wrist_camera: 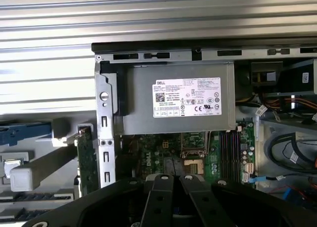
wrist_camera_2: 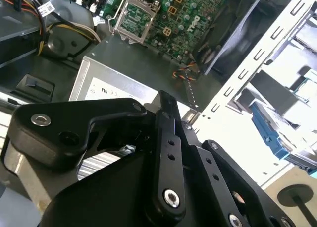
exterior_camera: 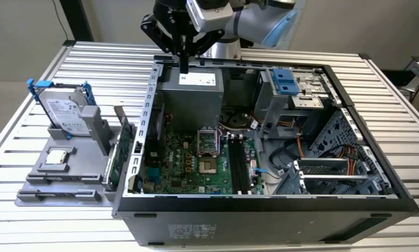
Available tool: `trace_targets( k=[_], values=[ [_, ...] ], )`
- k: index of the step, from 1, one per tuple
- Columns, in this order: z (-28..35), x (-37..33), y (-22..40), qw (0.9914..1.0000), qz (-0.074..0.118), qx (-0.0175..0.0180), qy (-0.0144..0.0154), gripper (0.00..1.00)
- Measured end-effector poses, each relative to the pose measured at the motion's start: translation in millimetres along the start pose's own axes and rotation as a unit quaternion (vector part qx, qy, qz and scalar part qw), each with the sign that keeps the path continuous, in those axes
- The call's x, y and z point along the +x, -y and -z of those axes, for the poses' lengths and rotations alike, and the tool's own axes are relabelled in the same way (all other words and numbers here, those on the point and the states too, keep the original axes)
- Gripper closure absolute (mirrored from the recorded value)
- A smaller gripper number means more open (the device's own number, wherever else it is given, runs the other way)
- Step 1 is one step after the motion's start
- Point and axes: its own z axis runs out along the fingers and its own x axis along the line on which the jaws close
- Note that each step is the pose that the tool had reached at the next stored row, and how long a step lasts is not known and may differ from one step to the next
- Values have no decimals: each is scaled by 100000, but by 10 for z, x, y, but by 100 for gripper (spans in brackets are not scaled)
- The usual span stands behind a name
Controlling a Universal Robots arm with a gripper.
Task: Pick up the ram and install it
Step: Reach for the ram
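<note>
Above the power supply, the end effector hangs closed.

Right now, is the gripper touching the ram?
Apart. In the exterior view the gripper hangs over the power supply in the computer case, while the ram lies in the grey holder on the exterior view's left, outside the case.

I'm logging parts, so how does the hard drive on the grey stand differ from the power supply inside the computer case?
The hard drive stands on edge in the stand outside the case; the power supply sits inside it. The hard drive is a slim slab, the power supply a bulkier box. A blue bracket frames the hard drive, not the power supply. Both are grey metal with pale labels.
</note>
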Motion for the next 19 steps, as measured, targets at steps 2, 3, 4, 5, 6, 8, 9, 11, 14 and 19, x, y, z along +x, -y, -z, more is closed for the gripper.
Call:
trace_targets(
  k=[2, 3, 4, 5, 6, 8, 9, 11, 14, 19],
  values=[
    [0, 29, 2, 100000, 0, -5, 2, 100],
    [0, 46, 3, 100000, 0, -5, 3, 100],
    [1, 64, 4, 100000, -1, -3, 1, 100],
    [1, 80, 6, 100000, 0, -5, 2, 100],
    [2, 97, 7, 100000, -1, -1, -1, 100],
    [2, 132, 9, 100000, 4, -5, 2, 100],
    [3, 152, 11, 100000, 6, -4, 2, 100],
    [4, 189, 13, 100000, 9, -5, 1, 100],
    [5, 248, 17, 100000, 10, -3, 1, 100],
    [8, 364, 25, 100000, 15, -2, 0, 100]
  ],
)
